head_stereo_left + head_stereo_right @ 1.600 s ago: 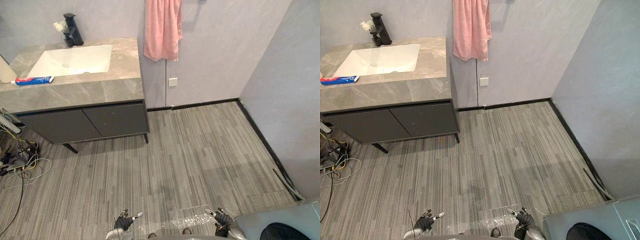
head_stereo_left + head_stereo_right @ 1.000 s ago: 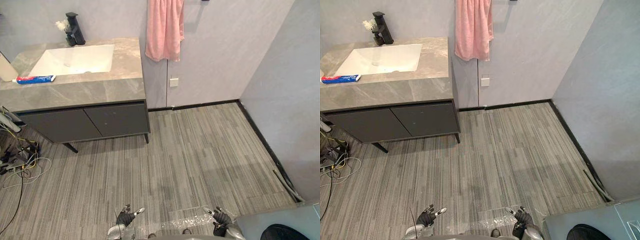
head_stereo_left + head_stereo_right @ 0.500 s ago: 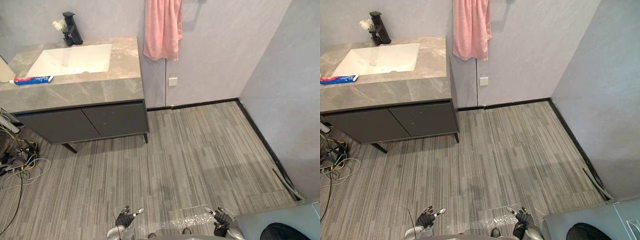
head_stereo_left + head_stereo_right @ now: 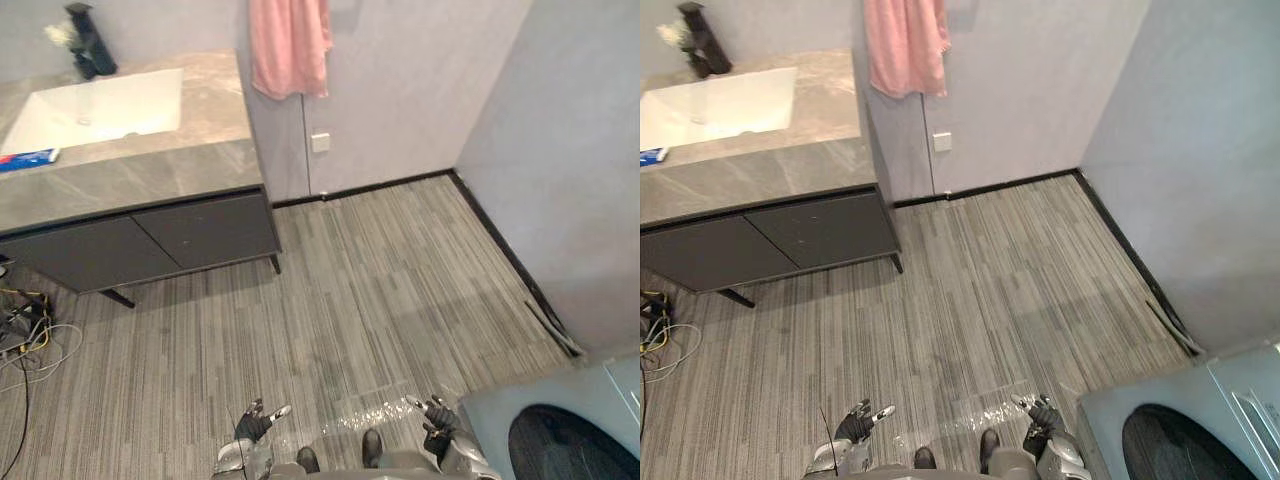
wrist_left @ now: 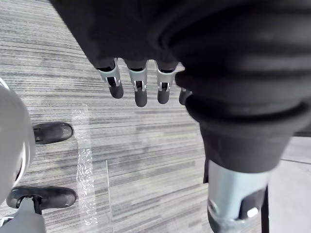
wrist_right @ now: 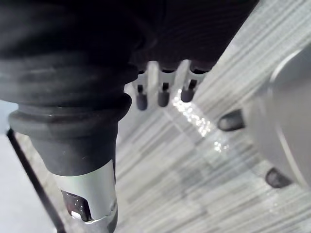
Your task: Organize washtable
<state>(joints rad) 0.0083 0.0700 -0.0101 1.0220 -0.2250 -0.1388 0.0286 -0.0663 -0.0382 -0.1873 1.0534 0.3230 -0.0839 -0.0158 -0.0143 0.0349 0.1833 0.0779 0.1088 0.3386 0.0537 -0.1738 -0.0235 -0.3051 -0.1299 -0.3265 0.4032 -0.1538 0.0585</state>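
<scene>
Both hands hang low and idle, well short of any work: the left hand (image 4: 252,428) and the right hand (image 4: 436,415) each carry their fingers straight and loosely side by side, thumb set apart, with nothing between them. That fits a robot standing back from the job rather than reaching; the arms seem parked while it faces the room.

The washtable (image 4: 150,175) lies far ahead of the fingertips and off toward the left hand's side, well apart from both hands. On its grey top, a toothpaste tube (image 4: 28,158) lies flat just in front of the white sink (image 4: 60,110), farther still beyond the left fingers. A black faucet (image 4: 88,42) stands behind the basin. A pink towel (image 4: 288,45) hangs on the wall straight ahead, and a washing machine (image 4: 560,430) sits just beside the right hand.

Nothing on the counter looks tidied yet; closing that gap likely comes first.
</scene>
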